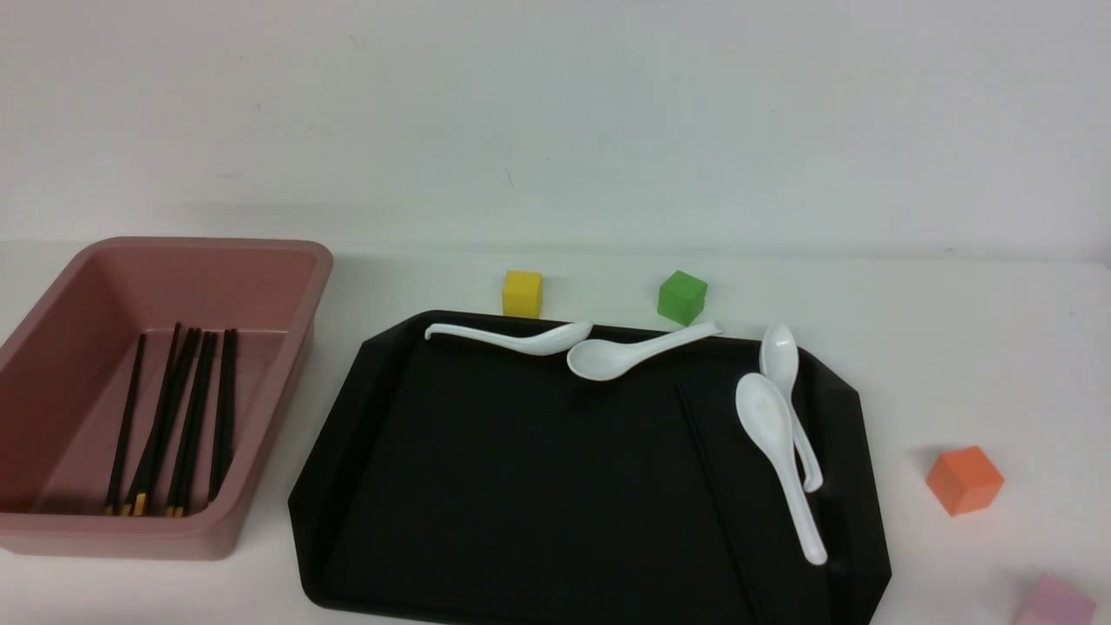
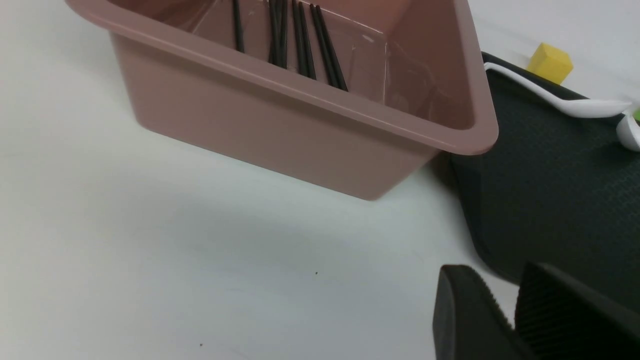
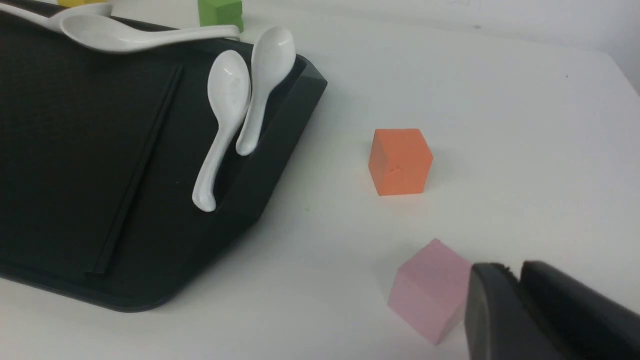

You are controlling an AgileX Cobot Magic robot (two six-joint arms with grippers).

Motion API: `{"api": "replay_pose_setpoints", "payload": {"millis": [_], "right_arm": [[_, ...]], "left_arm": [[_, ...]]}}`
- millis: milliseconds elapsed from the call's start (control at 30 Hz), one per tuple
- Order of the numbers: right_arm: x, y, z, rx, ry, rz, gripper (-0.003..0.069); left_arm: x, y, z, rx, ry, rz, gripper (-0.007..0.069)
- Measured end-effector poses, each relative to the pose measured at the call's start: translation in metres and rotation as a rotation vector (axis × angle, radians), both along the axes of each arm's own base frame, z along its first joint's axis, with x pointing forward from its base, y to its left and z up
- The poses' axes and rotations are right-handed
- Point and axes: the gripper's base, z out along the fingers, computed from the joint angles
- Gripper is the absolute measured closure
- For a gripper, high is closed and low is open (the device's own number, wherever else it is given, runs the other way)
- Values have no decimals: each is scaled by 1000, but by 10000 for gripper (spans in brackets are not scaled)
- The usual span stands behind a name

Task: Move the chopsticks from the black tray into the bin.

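Several black chopsticks [image 1: 174, 417] with gold ends lie in the pink bin [image 1: 321, 260] at the left; they also show in the left wrist view [image 2: 300, 40] inside the bin [image 2: 300, 115]. A thin black chopstick [image 1: 716, 495] lies on the black tray [image 1: 521, 486], right of its middle. The right wrist view shows this chopstick [image 3: 140, 165] lengthwise on the tray [image 3: 60, 150]. My left gripper [image 2: 500, 280] is partly open and empty over the table near the bin and the tray's corner [image 2: 550, 190]. My right gripper [image 3: 510, 267] is slightly open and empty, right of the tray. Neither shows in the front view.
White spoons lie along the tray's far rim [image 1: 512, 337], [image 1: 634, 351] and right side [image 1: 777, 443], [image 1: 785, 365]. A yellow cube [image 1: 522, 293] and a green cube [image 1: 681, 297] stand behind the tray. An orange cube [image 1: 963, 479] and a pink cube [image 3: 427, 290] stand to its right, the pink one beside my right gripper.
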Motion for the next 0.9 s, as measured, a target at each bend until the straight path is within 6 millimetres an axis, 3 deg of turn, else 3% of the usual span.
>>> {"api": "replay_pose_setpoints", "payload": {"millis": [900], "right_arm": [[0, 0, 0, 0, 0, 2, 526]], "left_arm": [[0, 0, 0, 0, 0, 0, 449]]}}
